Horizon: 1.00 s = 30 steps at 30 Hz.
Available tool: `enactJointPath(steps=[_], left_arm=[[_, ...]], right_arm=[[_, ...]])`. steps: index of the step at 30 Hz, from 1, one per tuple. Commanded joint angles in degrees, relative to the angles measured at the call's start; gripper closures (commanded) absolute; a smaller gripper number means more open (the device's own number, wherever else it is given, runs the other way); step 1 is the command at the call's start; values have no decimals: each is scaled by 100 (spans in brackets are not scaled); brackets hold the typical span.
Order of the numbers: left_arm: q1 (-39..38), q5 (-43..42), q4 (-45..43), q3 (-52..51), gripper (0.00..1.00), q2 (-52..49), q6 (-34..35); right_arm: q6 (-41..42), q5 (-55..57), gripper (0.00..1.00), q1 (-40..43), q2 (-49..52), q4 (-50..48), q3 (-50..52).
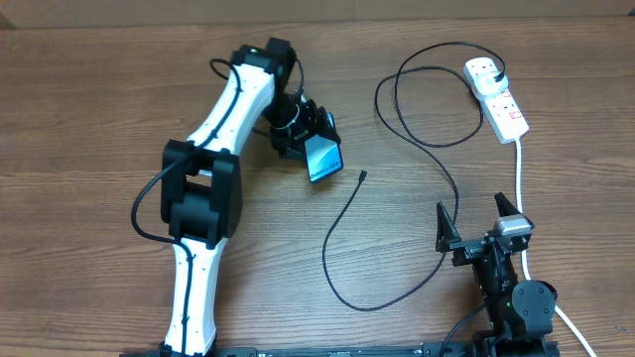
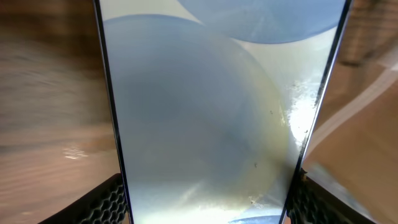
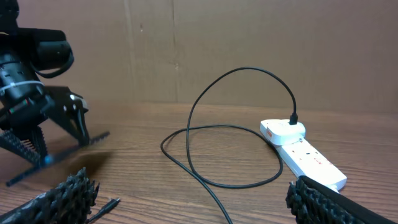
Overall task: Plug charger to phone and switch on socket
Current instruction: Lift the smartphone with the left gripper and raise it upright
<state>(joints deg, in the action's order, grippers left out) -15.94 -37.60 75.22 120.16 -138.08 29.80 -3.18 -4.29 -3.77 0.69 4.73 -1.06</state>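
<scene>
We start with the wooden table (image 1: 89,119). The left arm (image 1: 213,149) reaches from its near edge up toward the middle of the far edge. At the near right corner the right gripper (image 1: 476,223) points away from us, with its jaws spread wide and nothing between them.

The socket (image 1: 499,97) lies by the far right corner, and its white lead (image 1: 522,174) runs back to the near edge. We cannot tell how its switch stands. It looks light, so we judge a push on the switch could slide it.

The charger (image 3: 249,69) has its plug (image 1: 486,69) seated in the far outlet. From there it loops across the right half of the table and sweeps round toward the centre. It is thin and limp, and it will sag wherever it is not held.

The left gripper (image 1: 316,147) is clamped on the long edges of the phone (image 1: 324,161). The phone is held tilted, screen up, near the table's centre. It is stiff, with slick glass that we judge fragile, so the edge hold suits it.

The connector tip (image 1: 362,177) rests on the wood just right of the phone, apart from it. We would grip the hard tip itself, not the soft cable behind it.
</scene>
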Motion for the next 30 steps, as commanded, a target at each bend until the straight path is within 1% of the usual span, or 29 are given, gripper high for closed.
enactJointPath(steps=[1, 7, 11, 20, 23, 30], left_arm=[[219, -1847, -61, 153, 32, -13, -155], [568, -3602, -354, 151, 31, -13, -116], [772, -4406, -365, 151, 32, -13, 181], [1080, -5099, -367, 151, 32, -13, 1080], [1150, -5296, -367, 151, 32, -13, 1117], [1257, -5296, -367, 151, 32, -13, 1224]], right_arm=[[31, -24, 0, 26, -44, -22, 59], [31, -26, 0, 26, -44, -22, 59], [31, -24, 0, 26, -44, -22, 59], [31, -24, 0, 26, -44, -22, 59], [31, -24, 0, 26, -44, -22, 59], [31, -24, 0, 26, -44, -22, 59]])
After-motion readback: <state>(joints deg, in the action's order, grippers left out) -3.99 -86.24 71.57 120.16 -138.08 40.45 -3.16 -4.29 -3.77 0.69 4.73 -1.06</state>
